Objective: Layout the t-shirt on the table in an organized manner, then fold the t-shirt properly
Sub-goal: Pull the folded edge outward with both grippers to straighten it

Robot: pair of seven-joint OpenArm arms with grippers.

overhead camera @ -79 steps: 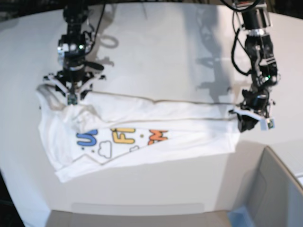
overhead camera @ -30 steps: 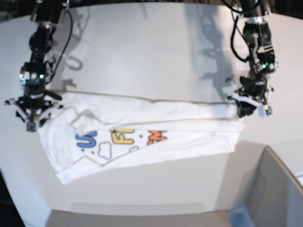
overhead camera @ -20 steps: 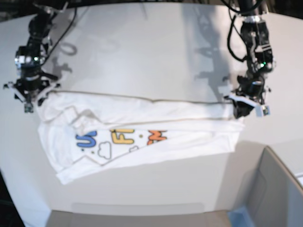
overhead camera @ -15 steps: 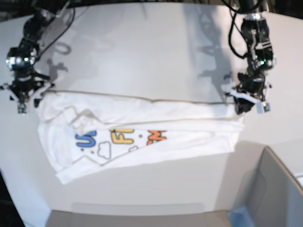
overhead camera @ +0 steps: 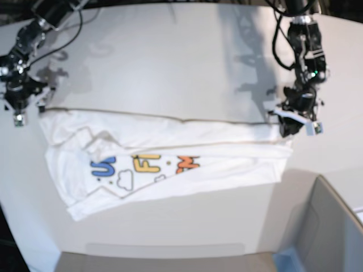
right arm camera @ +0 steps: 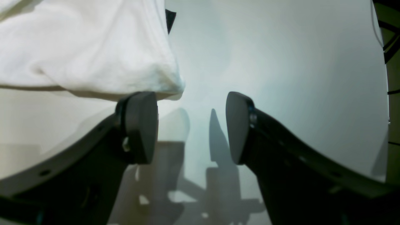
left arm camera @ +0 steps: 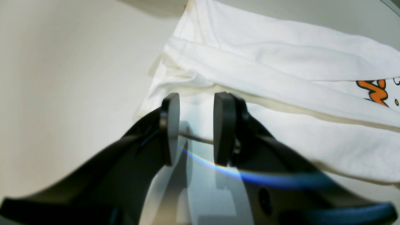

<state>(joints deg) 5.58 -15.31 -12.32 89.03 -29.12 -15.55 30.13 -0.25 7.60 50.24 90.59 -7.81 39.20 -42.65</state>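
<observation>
Right claw [overhead camera: 20, 113] retreated, t-shirt [overhead camera: 170, 158] flat

Robot lab: t-shirt on white table [overhead camera: 187, 62]

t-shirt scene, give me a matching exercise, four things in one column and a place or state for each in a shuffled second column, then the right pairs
Things:
1. t-shirt
2. right gripper
3. left gripper
4. orange lettering

Places or states:
A. jaws wide apart, nothing between them, beside the cloth's corner
B. folded into a long band across the table
C. printed near the right edge of the left wrist view
D. jaws narrowly parted over the shirt's end

Pairs: 1-B, 2-A, 3-D, 4-C
</observation>
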